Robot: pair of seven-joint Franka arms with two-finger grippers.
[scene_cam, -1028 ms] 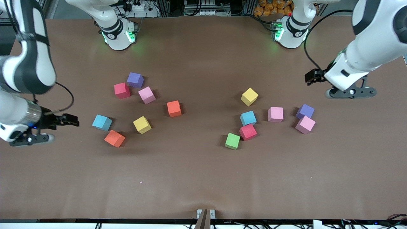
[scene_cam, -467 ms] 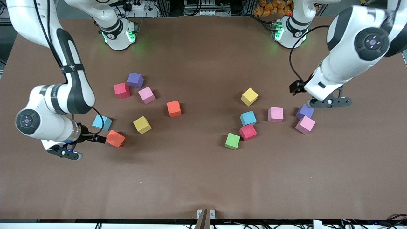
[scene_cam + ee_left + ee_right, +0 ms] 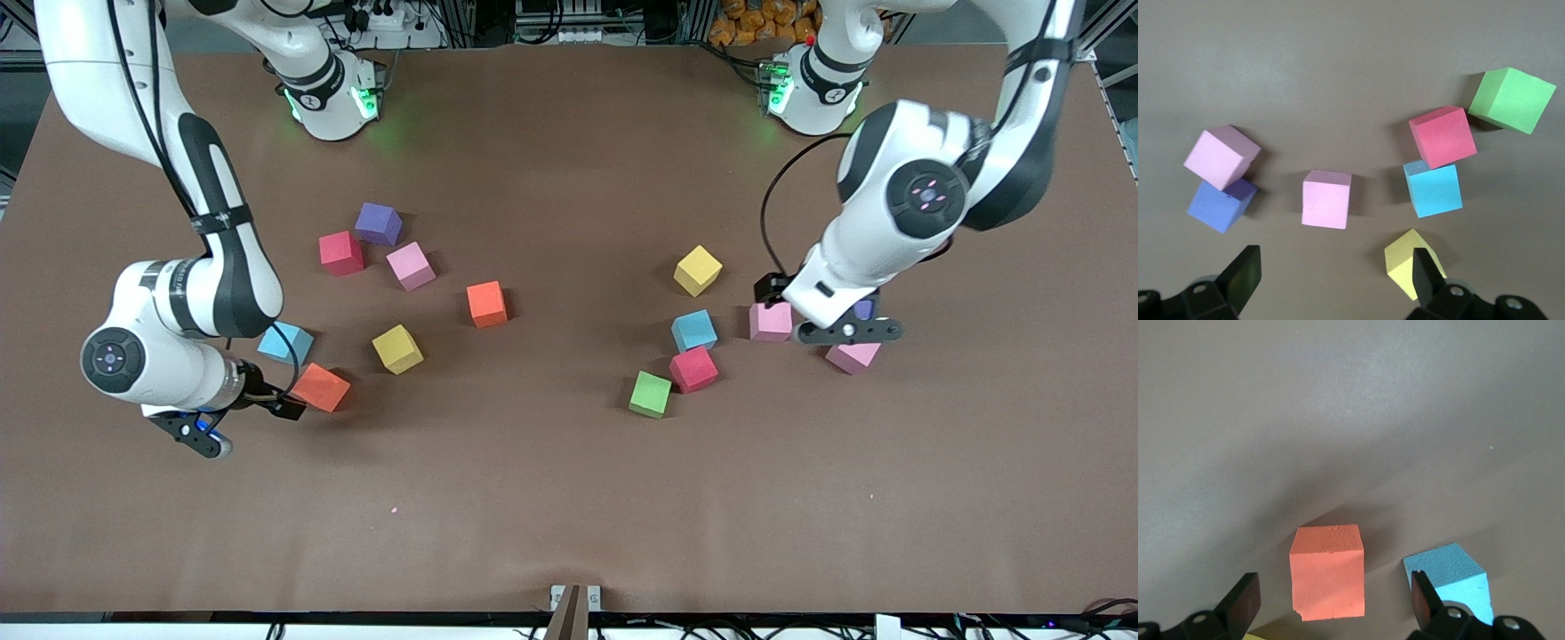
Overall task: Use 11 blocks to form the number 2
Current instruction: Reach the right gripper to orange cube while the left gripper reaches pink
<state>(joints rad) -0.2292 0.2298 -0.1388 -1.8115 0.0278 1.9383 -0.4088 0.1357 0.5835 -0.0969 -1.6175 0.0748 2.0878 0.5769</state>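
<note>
The blocks lie scattered in two loose groups, and no number 2 shows. My right gripper (image 3: 191,428) (image 3: 1333,600) hangs open over the table beside an orange block (image 3: 322,388) (image 3: 1328,573) and a light blue one (image 3: 286,342) (image 3: 1451,577). Red (image 3: 341,252), pink (image 3: 411,266), orange (image 3: 486,303) and yellow (image 3: 397,348) blocks lie close by. My left gripper (image 3: 847,332) (image 3: 1335,267) is open over two pink blocks (image 3: 770,321) (image 3: 853,357). Around them lie yellow (image 3: 698,270) (image 3: 1408,263), light blue (image 3: 694,330), red (image 3: 693,369) and green (image 3: 650,394) blocks.
One purple cube (image 3: 379,223) sits by the red and pink blocks toward the right arm's end. A second purple cube (image 3: 862,308) (image 3: 1221,205) is partly hidden under my left arm. Bare brown table (image 3: 569,498) stretches nearer the front camera.
Both arms swung in from the table's ends. The right gripper came beside the orange block; the left gripper came over the pink and purple cubes. No block moved.
</note>
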